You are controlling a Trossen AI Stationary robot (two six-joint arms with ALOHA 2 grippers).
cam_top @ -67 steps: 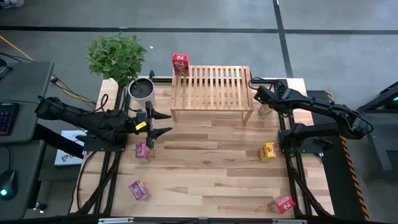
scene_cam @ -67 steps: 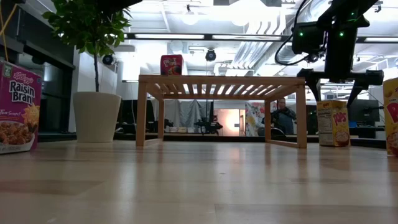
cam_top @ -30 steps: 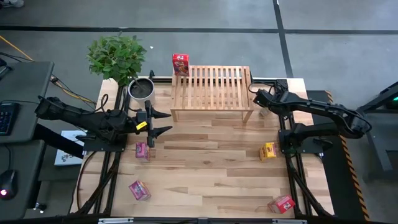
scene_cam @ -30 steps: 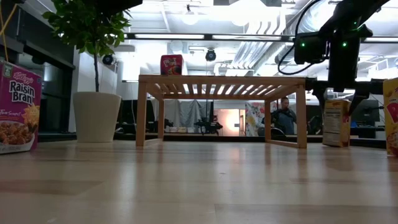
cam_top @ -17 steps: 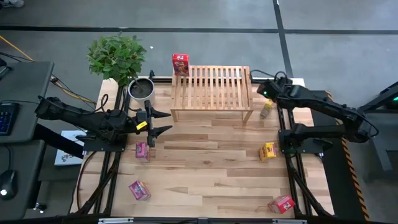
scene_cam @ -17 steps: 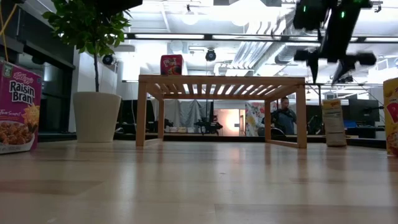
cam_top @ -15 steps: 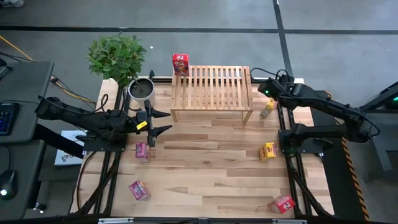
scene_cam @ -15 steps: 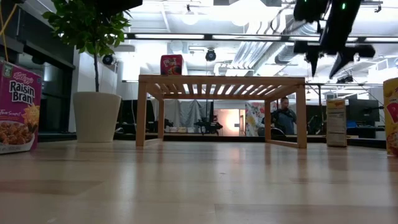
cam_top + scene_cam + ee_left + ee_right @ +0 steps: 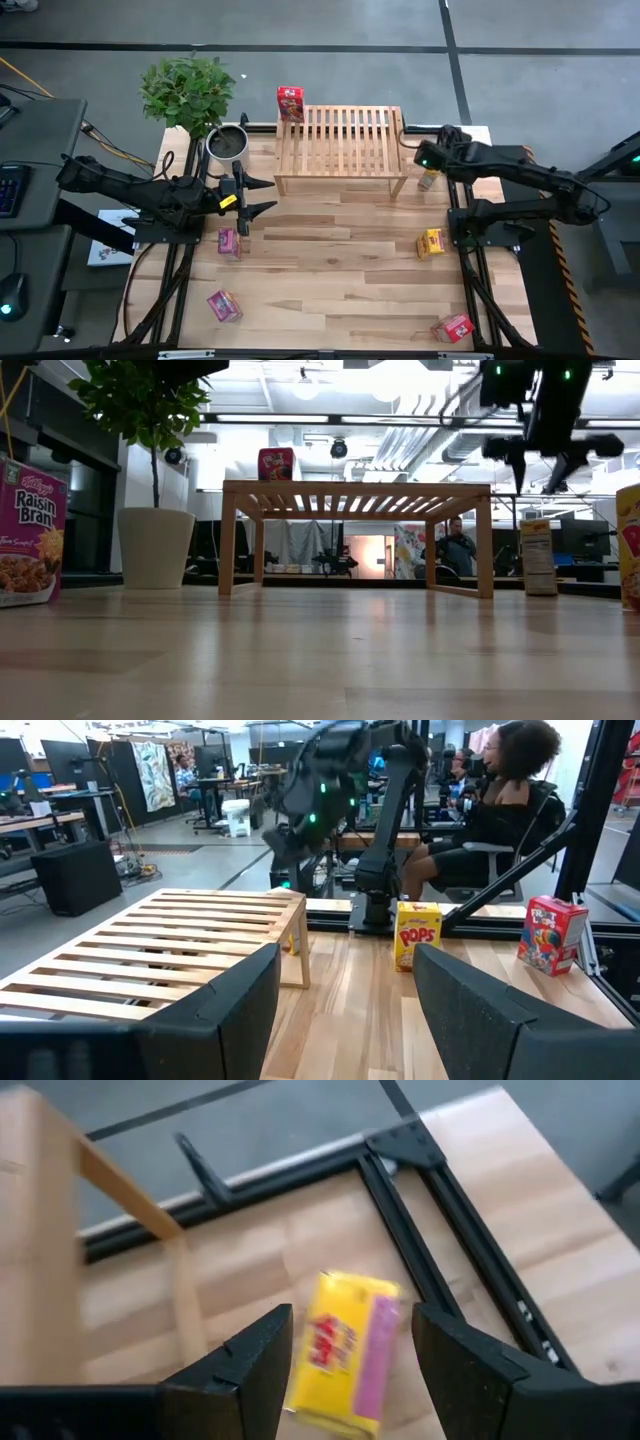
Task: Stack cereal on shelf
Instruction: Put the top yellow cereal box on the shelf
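The left gripper (image 9: 250,197) hangs open and empty above the table's (image 9: 340,280) left side. The shelf (image 9: 340,148) stands at the far edge, a red cereal box (image 9: 290,103) at its far left corner. The right gripper (image 9: 425,160) hovers open above a yellow cereal box (image 9: 345,1348) just beside the shelf's right end.

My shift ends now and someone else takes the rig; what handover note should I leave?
Left gripper: open, empty, hovering left of the shelf.
Right gripper: open, empty, raised above the yellow box standing beside the shelf's right leg.
Red box is at the shelf's back-left corner. On the table: two pink boxes on the left side, second yellow box and second red box on the right.
Done: one box shelved, apparently. Left: five.
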